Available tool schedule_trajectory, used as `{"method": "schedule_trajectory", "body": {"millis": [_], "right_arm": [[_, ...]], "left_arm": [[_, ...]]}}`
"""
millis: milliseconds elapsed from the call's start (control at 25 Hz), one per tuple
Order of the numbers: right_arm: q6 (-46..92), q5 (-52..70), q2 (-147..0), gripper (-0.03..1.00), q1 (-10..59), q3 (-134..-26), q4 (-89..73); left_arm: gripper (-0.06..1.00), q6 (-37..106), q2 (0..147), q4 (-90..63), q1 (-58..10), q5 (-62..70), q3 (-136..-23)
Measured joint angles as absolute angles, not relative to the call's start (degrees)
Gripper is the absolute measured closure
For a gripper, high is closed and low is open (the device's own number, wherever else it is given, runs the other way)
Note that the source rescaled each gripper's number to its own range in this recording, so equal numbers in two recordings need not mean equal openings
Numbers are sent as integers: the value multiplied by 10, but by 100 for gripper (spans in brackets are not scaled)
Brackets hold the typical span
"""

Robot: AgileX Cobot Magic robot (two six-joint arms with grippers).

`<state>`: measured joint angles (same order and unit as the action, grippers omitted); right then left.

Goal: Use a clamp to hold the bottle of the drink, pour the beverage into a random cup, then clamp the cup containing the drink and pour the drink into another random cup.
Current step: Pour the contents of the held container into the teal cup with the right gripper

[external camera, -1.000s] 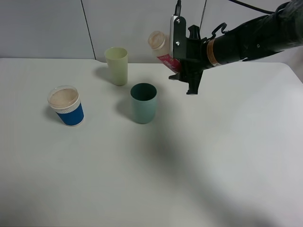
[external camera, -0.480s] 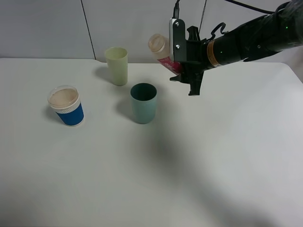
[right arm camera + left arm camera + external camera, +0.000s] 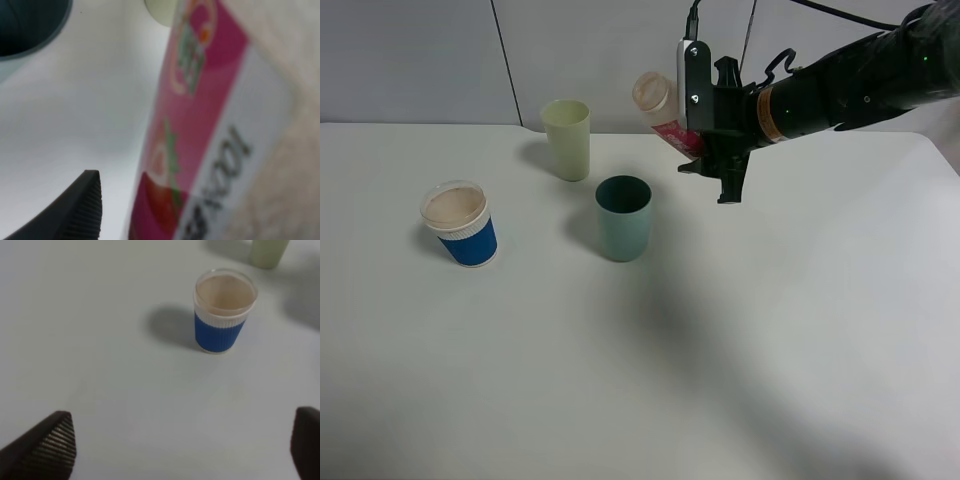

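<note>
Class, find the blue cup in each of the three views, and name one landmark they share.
Exterior high: blue cup at the table's left.
Left wrist: blue cup in full view, green cup behind it.
Right wrist: not in it; the bottle fills most of the view.
Landmark: the green cup shows in all three.

looks like a robot lab: plain white table [image 3: 800, 380] against grey wall panels [image 3: 410, 60]

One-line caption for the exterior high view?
Right tool holds the drink bottle tilted in the air near the teal cup; pale green cup and blue cup stand apart.
</note>
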<state>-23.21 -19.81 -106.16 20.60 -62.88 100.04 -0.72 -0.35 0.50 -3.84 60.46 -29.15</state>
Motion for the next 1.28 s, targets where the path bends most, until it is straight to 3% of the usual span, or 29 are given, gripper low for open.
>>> {"method": "schedule_trajectory", "body": {"millis": [1280], "right_arm": [[-113, -162, -1061, 94, 206, -609, 1000]], "left_arm": [[37, -7, -3, 5, -38, 605, -292]]}}
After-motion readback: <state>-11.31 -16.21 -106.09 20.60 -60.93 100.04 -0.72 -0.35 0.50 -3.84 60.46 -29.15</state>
